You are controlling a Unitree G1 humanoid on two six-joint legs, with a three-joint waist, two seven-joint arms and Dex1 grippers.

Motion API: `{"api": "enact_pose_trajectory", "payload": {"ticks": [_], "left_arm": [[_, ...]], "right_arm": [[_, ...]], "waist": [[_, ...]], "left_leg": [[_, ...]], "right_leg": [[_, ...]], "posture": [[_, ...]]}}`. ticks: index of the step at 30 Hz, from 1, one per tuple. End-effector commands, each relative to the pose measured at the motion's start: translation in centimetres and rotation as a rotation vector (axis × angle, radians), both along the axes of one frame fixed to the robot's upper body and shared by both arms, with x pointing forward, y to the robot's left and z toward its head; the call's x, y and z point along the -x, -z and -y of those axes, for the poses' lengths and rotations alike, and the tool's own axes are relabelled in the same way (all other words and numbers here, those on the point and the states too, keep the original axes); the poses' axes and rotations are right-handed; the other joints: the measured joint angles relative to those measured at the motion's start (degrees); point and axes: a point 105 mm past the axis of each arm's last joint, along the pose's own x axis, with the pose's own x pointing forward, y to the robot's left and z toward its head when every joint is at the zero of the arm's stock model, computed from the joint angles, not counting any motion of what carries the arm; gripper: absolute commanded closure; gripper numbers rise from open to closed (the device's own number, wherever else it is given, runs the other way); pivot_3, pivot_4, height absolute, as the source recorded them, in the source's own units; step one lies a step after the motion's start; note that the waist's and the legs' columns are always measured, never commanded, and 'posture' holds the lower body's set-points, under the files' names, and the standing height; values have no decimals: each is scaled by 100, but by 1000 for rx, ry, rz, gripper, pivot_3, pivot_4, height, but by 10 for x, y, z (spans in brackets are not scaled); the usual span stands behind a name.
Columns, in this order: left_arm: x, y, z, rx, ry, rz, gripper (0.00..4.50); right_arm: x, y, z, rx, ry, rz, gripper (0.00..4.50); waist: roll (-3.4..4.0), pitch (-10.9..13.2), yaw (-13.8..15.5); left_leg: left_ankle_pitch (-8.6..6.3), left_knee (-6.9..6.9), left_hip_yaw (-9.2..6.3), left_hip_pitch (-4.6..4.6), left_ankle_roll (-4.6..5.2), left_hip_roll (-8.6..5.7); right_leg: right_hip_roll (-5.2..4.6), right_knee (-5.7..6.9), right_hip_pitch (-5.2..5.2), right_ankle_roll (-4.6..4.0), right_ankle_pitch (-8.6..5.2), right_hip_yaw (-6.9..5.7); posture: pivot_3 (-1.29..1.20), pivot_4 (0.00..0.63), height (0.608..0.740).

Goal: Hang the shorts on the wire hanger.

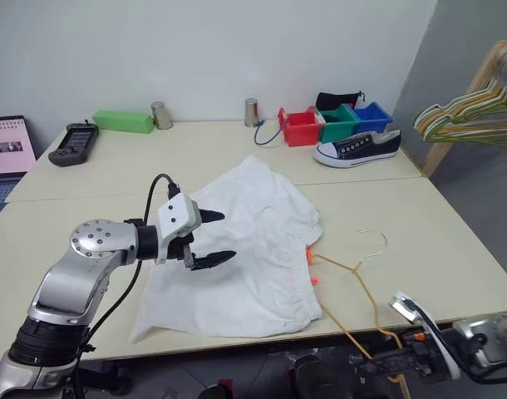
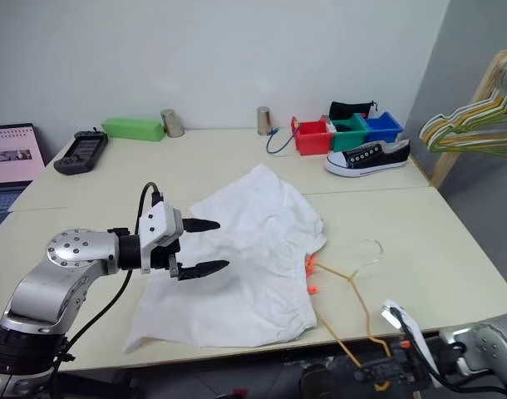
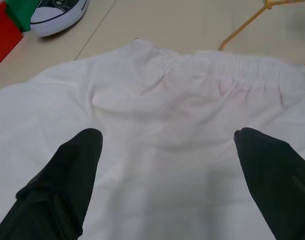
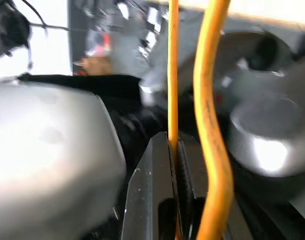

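The white shorts (image 1: pixel 253 249) lie spread flat on the table, waistband toward the right, with orange-red drawstring ends (image 1: pixel 310 259) poking out at that edge. My left gripper (image 1: pixel 228 235) hovers open well above the shorts' left part, nothing between its black fingers (image 3: pixel 67 175); the gathered waistband (image 3: pixel 232 70) shows beyond them. The wire hanger (image 1: pixel 366 291) lies to the right of the shorts, hook (image 1: pixel 375 241) pointing away, its lower end sticking out past the table's front edge. There my right gripper (image 4: pixel 173 142) is shut on the hanger's thin wire.
At the back stand red, green and blue bins (image 1: pixel 332 123), a black-and-white shoe (image 1: pixel 357 147), two metal cups (image 1: pixel 161 115), a green box (image 1: pixel 123 121) and a black controller (image 1: pixel 73 143). A bunch of hangers (image 1: pixel 474 116) hangs on a wooden rack at the right.
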Motion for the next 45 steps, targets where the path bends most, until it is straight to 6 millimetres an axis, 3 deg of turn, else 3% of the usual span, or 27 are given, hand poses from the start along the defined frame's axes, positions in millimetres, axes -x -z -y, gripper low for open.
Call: {"api": "enact_pose_trajectory", "payload": {"ticks": [1, 12, 21, 28, 34, 41, 45], "left_arm": [[-1, -14, 1, -17, 16, 65, 41], [-3, -15, 0, -17, 9, 74, 41], [-8, -18, 2, -23, 23, 86, 41], [-9, -20, 3, -32, 35, 92, 41], [-10, -22, 1, -38, 36, 95, 41], [-9, -21, 3, -39, 42, 94, 41], [-9, -21, 2, -42, 41, 98, 41]], "right_arm": [[-4, -1, -4, -26, 46, -51, 4500], [-23, 1, 6, -57, 235, -53, 4500], [-55, -7, -6, -93, 310, 45, 4500], [-41, -14, -12, -65, 184, 85, 4500], [-53, -11, -14, -22, 166, 177, 4500], [-58, -15, -10, -86, 205, 58, 4500], [-51, -20, -8, -116, 178, 21, 4500]], "waist": [[1, 1, 36], [9, 5, 279], [18, 9, 287], [28, 15, 295], [29, 16, 294], [29, 15, 297], [29, 15, 301]], "left_leg": [[5, 0, -2, -3, 8, -1], [17, 3, 0, -51, 27, -2], [18, 12, 4, -54, 28, 0], [18, 26, 6, -57, 29, 0], [18, 38, 6, -62, 29, 0], [18, 57, 3, -64, 29, 1], [18, 64, 2, -66, 29, 0]], "right_leg": [[0, 1, 0, 0, 0, 0], [5, 13, -37, 4, 4, 4], [13, 63, -64, 2, 3, 12], [15, 74, -68, 2, 3, 17], [16, 74, -67, 3, 3, 17], [16, 82, -64, 3, 3, 16], [16, 84, -62, 4, 4, 15]], "posture": [[-271, 73, 740], [-279, 69, 740], [-286, 66, 740], [-280, 65, 740], [-277, 66, 740], [-273, 58, 740], [-271, 53, 740]]}}
